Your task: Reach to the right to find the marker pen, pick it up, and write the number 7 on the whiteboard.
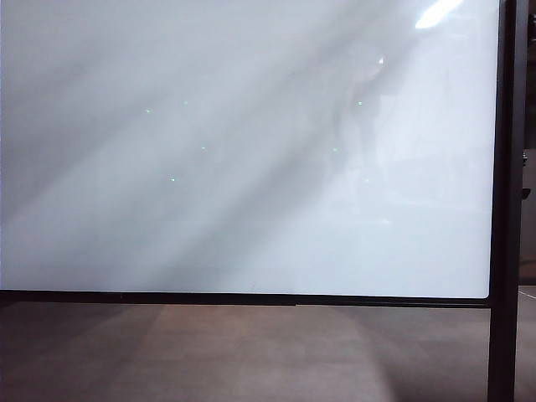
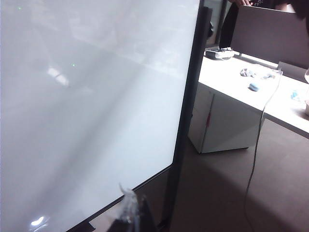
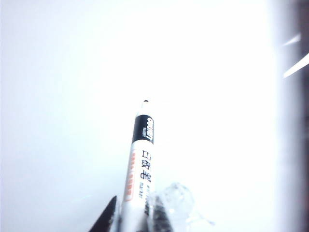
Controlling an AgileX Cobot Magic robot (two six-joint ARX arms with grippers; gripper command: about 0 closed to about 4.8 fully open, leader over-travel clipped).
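1. right gripper (image 3: 140, 217) pinches the marker pen (image 3: 141, 159), tip facing the whiteboard (image 1: 251, 167).
2. left gripper (image 2: 131, 212), jaws pressed together, sits near the whiteboard's lower corner.
3. risk: a loose pinch could let the pen slide on contact.

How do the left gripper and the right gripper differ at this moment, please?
The right gripper is shut on the marker pen, tip toward the whiteboard; the left gripper is shut and holds nothing. The right faces the board squarely, the left sees its frame edge. Both are near the board.

marker pen (image 3: 140, 164) barrel — white brand lettering on black band, printed characters below, all unreadable
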